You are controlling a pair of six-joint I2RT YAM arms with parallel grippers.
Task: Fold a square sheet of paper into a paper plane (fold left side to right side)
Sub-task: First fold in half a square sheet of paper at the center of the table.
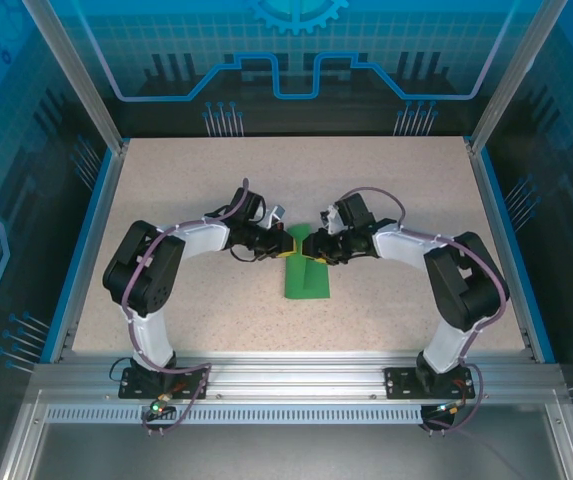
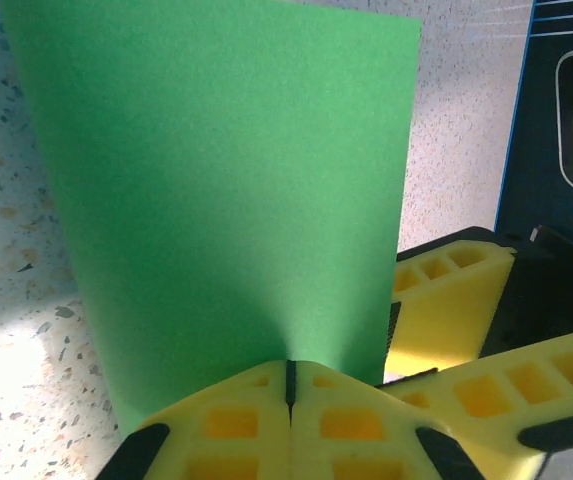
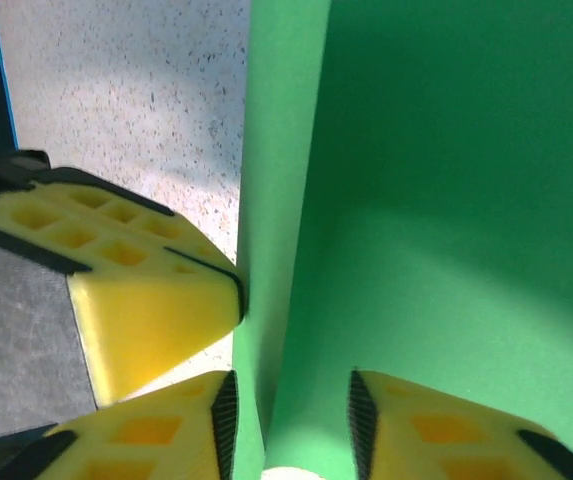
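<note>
Arching smoothly, the matte square sheet of paper (image 2: 216, 200) overhangs speckled table (image 2: 6, 250).

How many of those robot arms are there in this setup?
2. The left arm stands at the table's near-left edge, the right arm at the near-right; both reach inward to the green paper.

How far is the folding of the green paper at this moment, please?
Done: the thin bright green square sheet of paper is lifted and bent over. In hand: left gripper pinches its edge; right gripper stands open around it. Still to do: pressing a flat crease, all plane folds.
</note>
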